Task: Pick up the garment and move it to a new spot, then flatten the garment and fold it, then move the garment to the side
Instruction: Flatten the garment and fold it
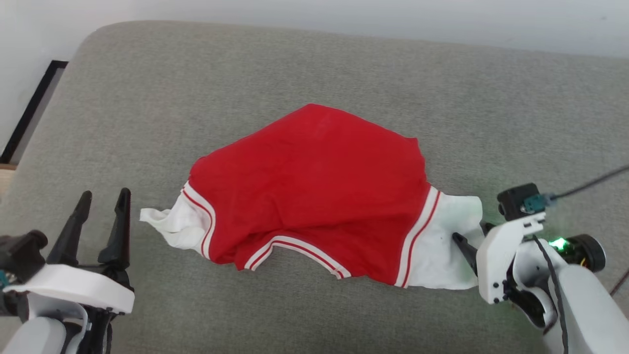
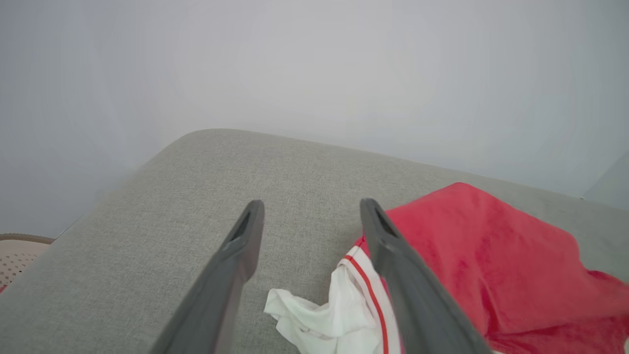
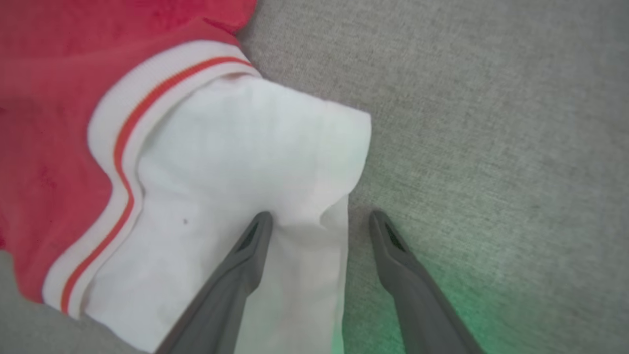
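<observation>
The garment [image 1: 314, 191], red with white sleeves and striped trim, lies crumpled in the middle of a grey cushion [image 1: 147, 98]; no letters show. My left gripper [image 1: 104, 196] stands open to the left of its bunched left sleeve [image 1: 167, 226], not touching it. In the left wrist view that gripper [image 2: 312, 204] hovers over bare cushion, with the garment [image 2: 481, 255] to the right. My right gripper [image 1: 471, 235] is open at the edge of the right sleeve [image 1: 442, 246]. In the right wrist view the right gripper [image 3: 320, 216] straddles the sleeve's [image 3: 236, 162] edge, one finger over cloth, the other over cushion.
The cushion's rounded far edge meets a pale wall [image 1: 344, 19]. A dark frame [image 1: 29, 113] runs along the floor at far left. A cable [image 1: 589, 184] leads off from the right wrist. A beige perforated object [image 2: 14, 255] sits beyond the cushion's left edge.
</observation>
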Robot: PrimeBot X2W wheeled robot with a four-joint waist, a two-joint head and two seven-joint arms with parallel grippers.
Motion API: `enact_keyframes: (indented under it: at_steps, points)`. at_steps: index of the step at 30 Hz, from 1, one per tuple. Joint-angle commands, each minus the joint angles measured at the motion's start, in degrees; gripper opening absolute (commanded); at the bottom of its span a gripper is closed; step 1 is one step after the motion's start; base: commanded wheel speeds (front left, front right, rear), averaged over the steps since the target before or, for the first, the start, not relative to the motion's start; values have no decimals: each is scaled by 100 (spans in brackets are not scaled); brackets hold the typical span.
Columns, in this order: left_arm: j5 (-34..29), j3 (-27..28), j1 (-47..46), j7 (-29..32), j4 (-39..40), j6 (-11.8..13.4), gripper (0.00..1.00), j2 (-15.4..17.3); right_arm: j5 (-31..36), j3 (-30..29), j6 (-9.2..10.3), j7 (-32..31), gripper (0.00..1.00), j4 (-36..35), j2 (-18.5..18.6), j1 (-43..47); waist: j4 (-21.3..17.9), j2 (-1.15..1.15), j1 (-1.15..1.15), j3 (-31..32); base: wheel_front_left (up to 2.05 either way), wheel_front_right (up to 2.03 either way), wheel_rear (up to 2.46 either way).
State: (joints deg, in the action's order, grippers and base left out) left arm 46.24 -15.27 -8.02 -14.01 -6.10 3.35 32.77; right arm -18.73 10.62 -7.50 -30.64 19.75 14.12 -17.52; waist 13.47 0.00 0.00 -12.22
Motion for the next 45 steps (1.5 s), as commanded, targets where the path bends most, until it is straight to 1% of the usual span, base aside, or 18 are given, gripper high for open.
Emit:
enact_keyframes:
  at_steps: [1,2,3,4,5,8,12,14,18,23,28,32,33,34,35,39,45]
  points:
    - [-79,49,66,-53,35,11,100,-34,38,182,2,-200,100,341,4,11,55,0,0,-2,0,0,0]
    - [-67,85,101,-69,58,-7,100,-84,-34,238,2,-281,100,498,-12,-29,73,0,0,1,0,0,0]
    - [-73,128,136,-85,72,-7,100,-128,-103,290,2,-346,86,649,-35,-76,83,0,0,5,0,0,0]
    - [-123,160,154,-93,95,-21,100,-145,-128,363,2,-351,11,736,-13,-144,97,0,0,8,0,0,0]
    - [-142,199,171,-103,112,-28,100,-179,-181,404,2,-360,0,827,-3,-194,112,0,0,18,0,0,0]
    - [-244,308,289,-113,154,-51,100,-279,-336,471,2,-327,0,898,55,-335,120,0,0,68,0,0,0]
    - [-300,481,456,-123,180,-102,100,-388,-532,403,6,-364,0,759,289,-511,86,0,0,168,0,0,0]
    - [-303,549,529,-123,184,-144,100,-433,-576,280,11,-398,0,619,479,-548,62,0,0,221,0,0,0]
    - [-388,671,663,-123,178,-202,100,-459,-668,33,7,-525,0,318,698,-522,2,0,0,322,0,0,0]
    - [-460,681,728,-124,190,-251,100,-486,-584,-533,7,-796,0,190,1003,-357,-32,0,0,393,0,0,0]
    - [-504,640,693,-123,145,-301,100,-492,-458,-960,7,-979,0,391,1093,-273,-36,0,0,413,0,0,0]
    - [-532,548,633,-103,89,-379,100,-489,-356,-1188,7,-911,0,737,966,-295,-35,0,0,421,0,0,0]
    - [-534,514,618,-79,77,-402,100,-483,-316,-1192,7,-884,9,799,958,-327,-36,0,0,426,0,0,0]
    - [-539,487,599,-54,63,-425,100,-479,-286,-1208,7,-831,49,845,942,-368,-42,0,0,428,0,0,0]
    - [-550,448,576,-31,59,-444,100,-471,-270,-1201,7,-784,100,885,904,-403,-52,0,0,431,0,0,0]
    - [-623,261,518,165,44,-545,100,-405,-189,-1228,7,-692,100,864,821,-458,-127,0,0,438,0,0,0]
    - [-666,-4,342,585,51,-658,100,-247,-213,-1417,7,-290,100,306,737,-440,-366,0,0,401,0,0,0]
